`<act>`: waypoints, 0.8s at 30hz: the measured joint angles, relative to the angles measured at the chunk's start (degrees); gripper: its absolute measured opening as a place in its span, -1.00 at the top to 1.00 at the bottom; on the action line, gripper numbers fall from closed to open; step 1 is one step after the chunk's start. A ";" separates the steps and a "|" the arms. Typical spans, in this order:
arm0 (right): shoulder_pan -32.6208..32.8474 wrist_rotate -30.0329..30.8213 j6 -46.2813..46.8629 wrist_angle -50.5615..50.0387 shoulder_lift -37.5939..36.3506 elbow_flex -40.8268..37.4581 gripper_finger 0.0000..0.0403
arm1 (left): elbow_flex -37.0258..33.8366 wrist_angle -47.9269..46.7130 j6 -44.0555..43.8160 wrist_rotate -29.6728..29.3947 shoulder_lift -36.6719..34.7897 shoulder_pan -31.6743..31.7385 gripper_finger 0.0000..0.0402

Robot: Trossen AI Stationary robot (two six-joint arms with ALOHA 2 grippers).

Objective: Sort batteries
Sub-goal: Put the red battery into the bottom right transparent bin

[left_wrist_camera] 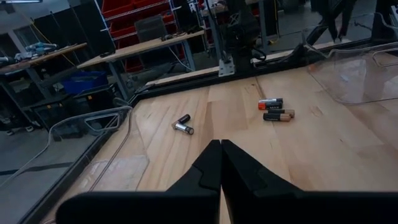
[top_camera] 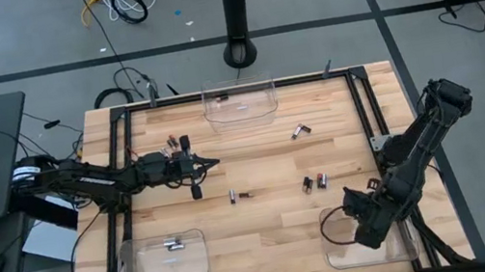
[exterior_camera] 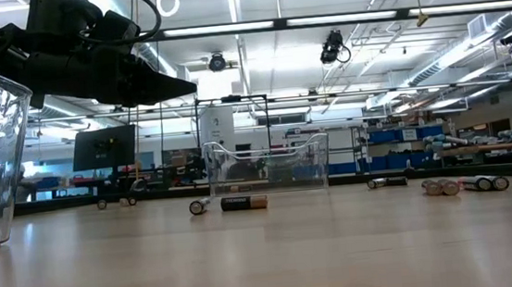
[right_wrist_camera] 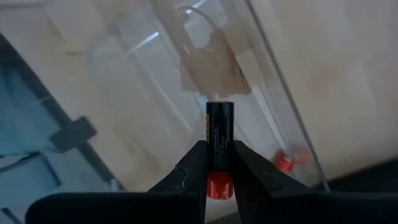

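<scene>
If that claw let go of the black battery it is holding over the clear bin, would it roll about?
Probably. The black battery is a smooth rigid cylinder, so it likely rolls once on its side. The clear bin walls should stop it. The right gripper pinches it firmly, so it seems stiff.

**Where the things lay on the table**

Three clear bins stood on the table (top_camera: pixel 270 249): one bin (top_camera: pixel 239 102) at the middle of the far edge, one bin (top_camera: pixel 163 264) at the near left corner, one bin (top_camera: pixel 369 245) at the near right corner. The near left bin had batteries (top_camera: pixel 175 245) in it. Between the bins, loose cells lay apart: a pair near the far bin's right corner, a pair (top_camera: pixel 237 195) at the centre, another pair (top_camera: pixel 314 182) to their right. The left gripper (top_camera: pixel 214 163) was over the left half, left of the centre pair. The right gripper (right_wrist_camera: pixel 216 163) held a battery (right_wrist_camera: pixel 218 140) over the near right bin
</scene>
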 joint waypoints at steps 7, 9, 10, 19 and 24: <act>1.25 0.53 -2.46 16.81 0.02 -12.03 0.67 | 0.00 -0.04 -0.16 0.00 0.00 0.00 0.93; 1.25 0.52 -3.39 19.70 0.02 -14.46 0.68 | 0.00 -0.04 -0.20 0.00 0.00 0.00 0.93; 1.25 0.51 -4.05 20.43 0.02 -15.38 0.68 | 0.00 -0.04 -0.32 0.00 0.00 0.00 0.93; 1.25 0.21 -7.94 20.49 0.02 -16.41 0.61 | 0.00 -0.13 -0.62 0.00 0.00 0.00 0.93; 1.25 -1.34 -7.39 20.51 0.02 -16.41 0.53 | 0.00 -0.13 -0.82 0.00 0.00 0.00 0.93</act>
